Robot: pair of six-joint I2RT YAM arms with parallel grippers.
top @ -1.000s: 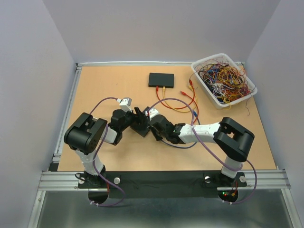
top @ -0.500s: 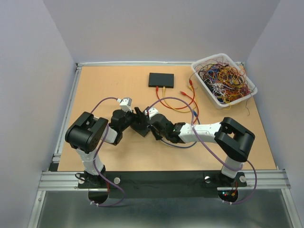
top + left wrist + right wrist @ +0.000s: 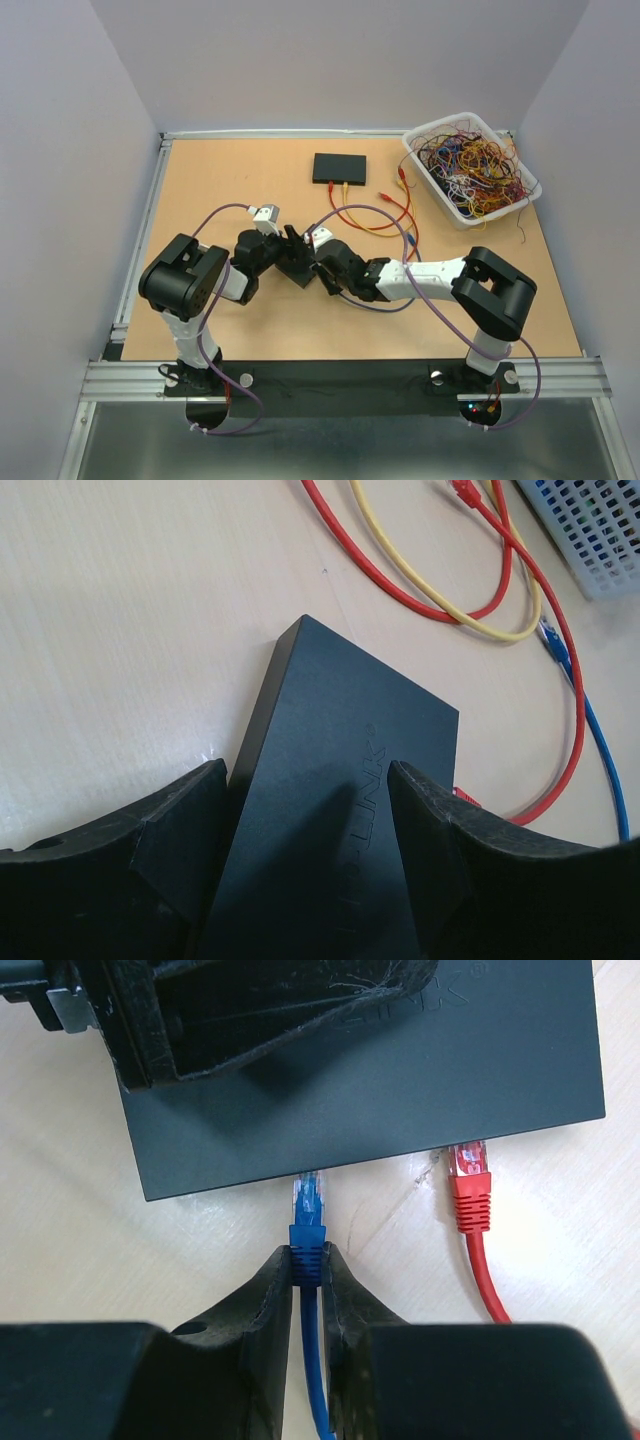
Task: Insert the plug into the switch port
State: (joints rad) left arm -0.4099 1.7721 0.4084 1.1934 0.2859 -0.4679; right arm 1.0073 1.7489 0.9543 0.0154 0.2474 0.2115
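The right gripper (image 3: pixel 307 1265) is pressed nearly together and pinches the blue boot of the blue plug (image 3: pixel 307 1210). The plug points straight ahead of the fingers. Its clear tip meets the front face of the black switch (image 3: pixel 400 1090), but most of the clear part is outside the port. The blue cable (image 3: pixel 315 1380) runs back between the two fingers. A little to the right of this gripper, a red plug (image 3: pixel 470 1175) sits at another port of the same face.

On the far side of the switch the left gripper (image 3: pixel 307 780) stands spread wide astride the box. One of its fingers (image 3: pixel 170 850) lies against the side edge and the other overlaps the top. I cannot tell if they really clamp the box.

Beyond the left gripper's fingertips, a red cable (image 3: pixel 370 565) and a yellow cable (image 3: pixel 420 590) curve over the wooden table (image 3: pixel 120 610). Further ahead and to the right is a white mesh bin (image 3: pixel 590 530). A second black box (image 3: pixel 340 167) lies well apart from both grippers.
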